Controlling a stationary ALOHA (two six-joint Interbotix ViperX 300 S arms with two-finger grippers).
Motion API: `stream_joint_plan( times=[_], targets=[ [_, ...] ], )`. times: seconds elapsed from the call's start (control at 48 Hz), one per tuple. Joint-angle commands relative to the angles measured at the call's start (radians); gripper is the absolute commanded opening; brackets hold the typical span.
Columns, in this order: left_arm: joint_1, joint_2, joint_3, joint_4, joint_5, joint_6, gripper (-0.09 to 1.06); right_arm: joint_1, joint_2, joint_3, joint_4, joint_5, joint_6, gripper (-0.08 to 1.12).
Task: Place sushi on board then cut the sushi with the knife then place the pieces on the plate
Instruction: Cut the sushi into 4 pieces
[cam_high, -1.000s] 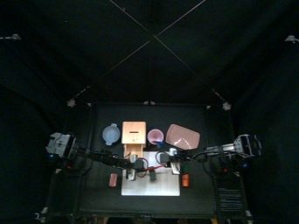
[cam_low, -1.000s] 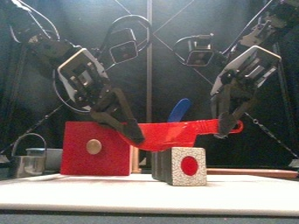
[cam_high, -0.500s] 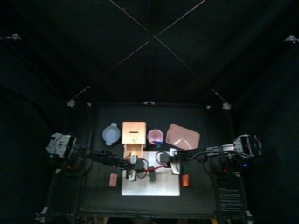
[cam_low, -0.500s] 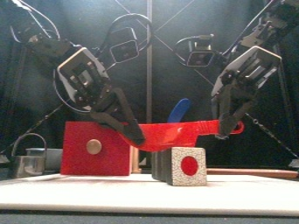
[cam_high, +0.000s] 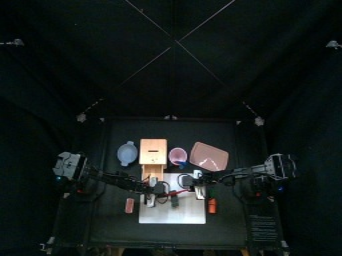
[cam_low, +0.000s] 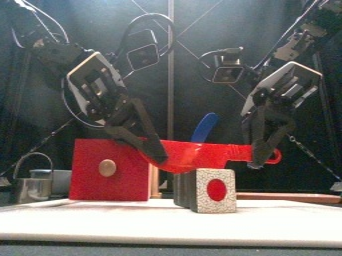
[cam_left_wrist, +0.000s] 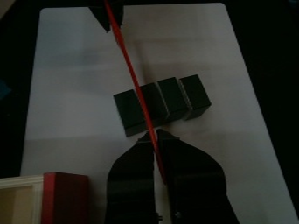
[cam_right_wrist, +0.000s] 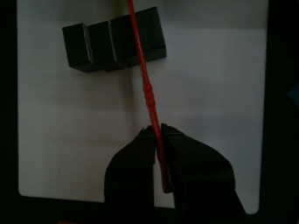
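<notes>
A red toy knife (cam_low: 201, 153) hangs level just above the dark green sushi roll (cam_low: 205, 190), which lies on the white cutting board (cam_low: 160, 222). My left gripper (cam_low: 144, 148) is shut on the knife's left end and my right gripper (cam_low: 254, 150) is shut on its right end. In the left wrist view the knife (cam_left_wrist: 131, 74) crosses the roll (cam_left_wrist: 170, 101) of four blocks between the jaws (cam_left_wrist: 153, 138) and the other gripper. In the right wrist view the blade (cam_right_wrist: 145, 61) runs over the roll (cam_right_wrist: 105, 44) from the jaws (cam_right_wrist: 153, 133).
Behind the board stand a wooden box with a red drawer front (cam_low: 110, 170), a pink cup holding a blue knife (cam_low: 203, 128), a blue-grey bowl (cam_high: 127, 153) and the pink tray (cam_high: 209, 155). A metal cutter (cam_low: 36, 185) sits at the far left.
My right gripper has shifted a little down, lowering the knife's right end slightly. The left gripper and the roll have stayed put.
</notes>
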Motion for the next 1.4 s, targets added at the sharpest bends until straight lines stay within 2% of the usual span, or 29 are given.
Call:
stream_joint_plan(
  times=[0.021, 0.208, 0.729, 1.083, 1.396],
  targets=[
    [-0.029, -0.037, -0.043, 0.006, -0.008, 0.005, 0.31, -0.028, -0.051, -0.035, -0.003, -0.017, 0.003, 0.33],
    [-0.029, -0.051, -0.038, 0.005, -0.008, 0.003, 0.31, -0.023, -0.072, -0.032, -0.003, -0.023, 0.005, 0.33],
    [-0.025, -0.011, -0.031, 0.008, -0.008, 0.005, 0.31, -0.031, -0.029, -0.02, -0.009, -0.071, 0.003, 0.33],
    [-0.025, -0.008, -0.029, 0.008, -0.008, 0.005, 0.31, -0.031, -0.011, -0.02, -0.009, -0.078, 0.002, 0.33],
    [-0.025, 0.0, -0.031, 0.008, 0.003, 0.005, 0.31, -0.015, 0.071, -0.011, -0.009, -0.077, 0.005, 0.33]
  ],
)
